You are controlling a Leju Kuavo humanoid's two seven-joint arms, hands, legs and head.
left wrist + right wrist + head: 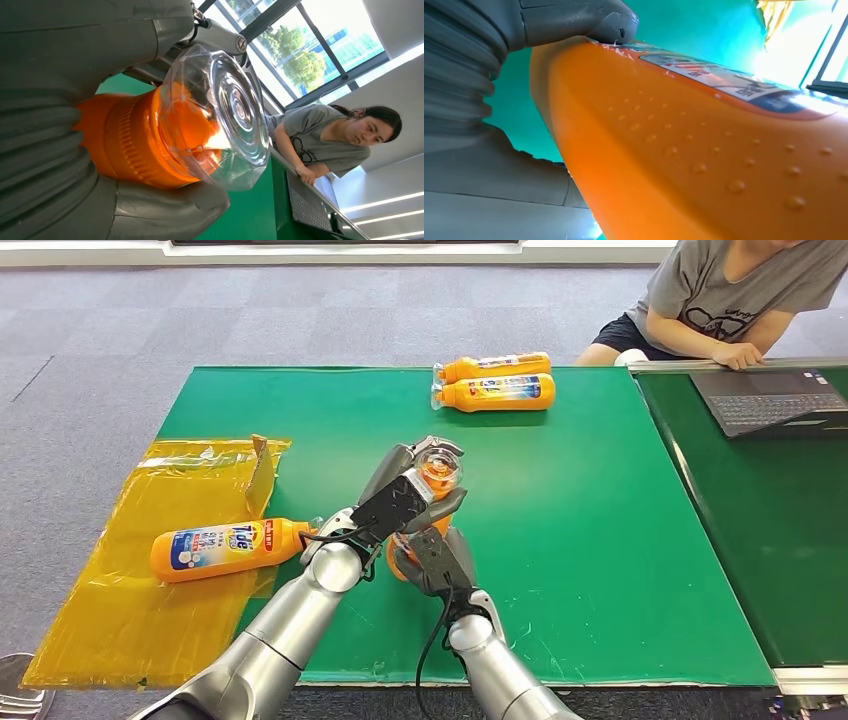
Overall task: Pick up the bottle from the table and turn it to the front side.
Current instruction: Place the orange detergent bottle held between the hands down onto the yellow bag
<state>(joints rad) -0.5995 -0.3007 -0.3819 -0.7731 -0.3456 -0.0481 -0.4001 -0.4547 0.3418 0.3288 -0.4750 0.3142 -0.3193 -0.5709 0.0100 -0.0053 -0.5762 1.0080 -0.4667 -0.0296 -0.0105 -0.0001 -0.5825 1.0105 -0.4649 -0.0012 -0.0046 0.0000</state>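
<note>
Both arms meet over the middle of the green bench (600, 570), holding one orange bottle (436, 472) upright above it. The left robot hand (405, 502) wraps its neck below the clear cap; the right robot hand (435, 562) grips its body. Two more bottles (495, 382) lie at the far edge. Another bottle (225, 548), labelled "Tide", lies on yellow plastic sheet (120, 620) at the left edge. A person (730, 295) sits by a laptop (765, 400).

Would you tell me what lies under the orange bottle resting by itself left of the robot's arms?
The lone bottle lies on its side on a crinkled yellow plastic sheet, which overlaps the green table. What the sheet covers directly beneath the bottle is hidden.
</note>
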